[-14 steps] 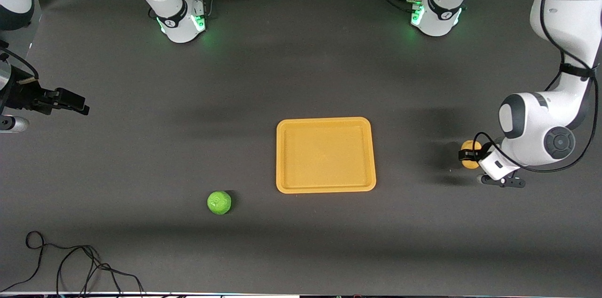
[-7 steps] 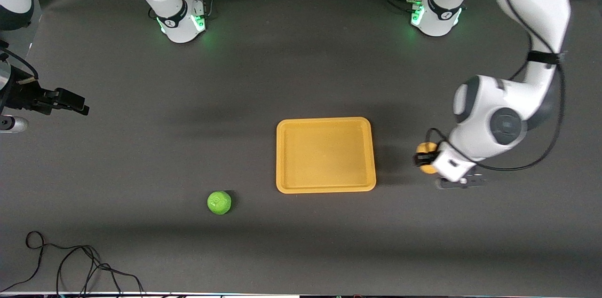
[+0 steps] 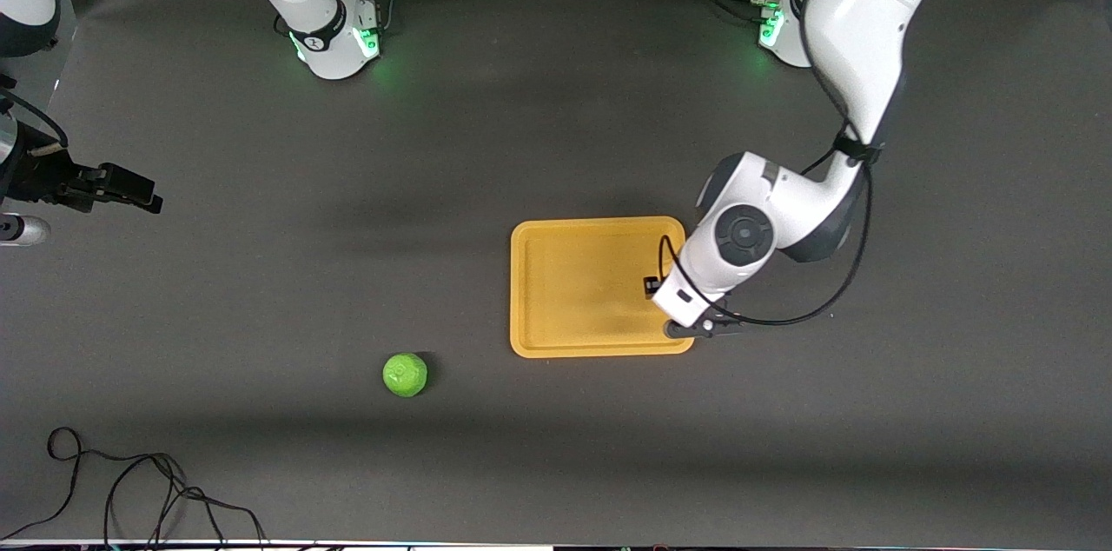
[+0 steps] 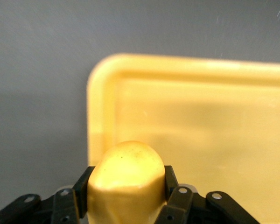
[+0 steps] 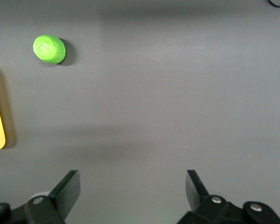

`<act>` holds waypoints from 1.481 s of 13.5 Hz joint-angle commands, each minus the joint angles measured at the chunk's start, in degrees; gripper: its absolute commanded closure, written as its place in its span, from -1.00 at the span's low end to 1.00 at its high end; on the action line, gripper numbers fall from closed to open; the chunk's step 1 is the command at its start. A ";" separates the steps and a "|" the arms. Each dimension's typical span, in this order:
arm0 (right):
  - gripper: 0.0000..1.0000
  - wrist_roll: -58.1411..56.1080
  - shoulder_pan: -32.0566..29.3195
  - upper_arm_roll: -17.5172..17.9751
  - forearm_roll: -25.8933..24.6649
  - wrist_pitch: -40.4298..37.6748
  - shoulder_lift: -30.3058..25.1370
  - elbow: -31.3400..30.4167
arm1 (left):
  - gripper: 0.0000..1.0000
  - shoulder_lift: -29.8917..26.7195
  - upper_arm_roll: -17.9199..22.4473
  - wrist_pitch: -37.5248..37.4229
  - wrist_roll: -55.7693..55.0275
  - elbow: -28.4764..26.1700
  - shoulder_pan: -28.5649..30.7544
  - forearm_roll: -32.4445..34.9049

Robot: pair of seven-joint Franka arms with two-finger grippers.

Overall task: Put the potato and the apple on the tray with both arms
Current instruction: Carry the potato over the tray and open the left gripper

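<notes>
My left gripper (image 3: 653, 287) is shut on the potato (image 4: 126, 163), a yellow-tan lump between the black fingers (image 4: 83, 186). It holds the potato over the tray (image 3: 573, 290), at the tray's edge toward the left arm's end. The wrist hides the potato in the front view. The tray also shows in the left wrist view (image 4: 210, 121). The green apple (image 3: 405, 375) lies on the mat, nearer the front camera than the tray and toward the right arm's end. My right gripper (image 3: 143, 190) waits open and empty at the right arm's end of the table, its open jaws also showing in the right wrist view (image 5: 133, 186), with the apple (image 5: 49, 49) farther off.
A dark grey mat (image 3: 347, 273) covers the table. A black cable (image 3: 130, 490) loops at the edge nearest the front camera. The two green-lit arm bases (image 3: 339, 38) (image 3: 795, 29) stand along the edge farthest from it.
My left arm has carried the potato from the left arm's end of the table to over the tray's edge. The right arm and the apple have not moved.
</notes>
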 commanded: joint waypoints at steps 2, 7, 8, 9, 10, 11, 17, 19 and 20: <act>-1.00 -0.29 0.49 -0.50 -0.10 -0.37 0.46 1.41 | 0.30 1.50 1.32 0.51 -1.66 1.45 -1.53 1.18; -1.00 -0.55 0.58 -0.41 -0.27 -0.37 1.17 2.30 | -0.30 2.12 1.41 0.69 -1.48 1.45 -1.09 2.41; -1.00 -0.46 0.58 -0.41 -0.27 -0.37 1.17 2.12 | -0.77 2.12 1.49 0.78 -1.57 1.45 -1.35 2.50; -1.00 -0.46 0.58 -0.41 -0.10 -0.28 1.17 2.12 | -0.99 2.20 1.49 0.78 -1.57 1.45 -1.35 2.76; -1.00 -0.46 0.49 -0.41 -0.01 -0.02 1.17 2.03 | -0.99 2.20 1.49 0.78 -1.57 1.45 -1.18 2.85; -1.00 -0.46 0.49 -0.41 -0.01 0.15 1.17 2.03 | -0.99 2.20 1.49 0.60 -1.66 1.37 -1.18 2.85; -1.00 3.29 7.15 1.08 0.08 1.56 8.52 11.76 | -0.99 -2.08 2.02 -4.90 -0.87 1.63 0.13 2.94; -1.00 9.44 11.02 1.17 0.08 1.65 14.32 17.65 | -0.99 -7.35 2.02 -10.71 -0.52 1.54 2.50 2.94; -1.00 10.95 13.65 1.17 -0.09 1.65 17.48 20.98 | -0.99 -9.99 2.02 -13.52 0.61 1.54 3.64 2.94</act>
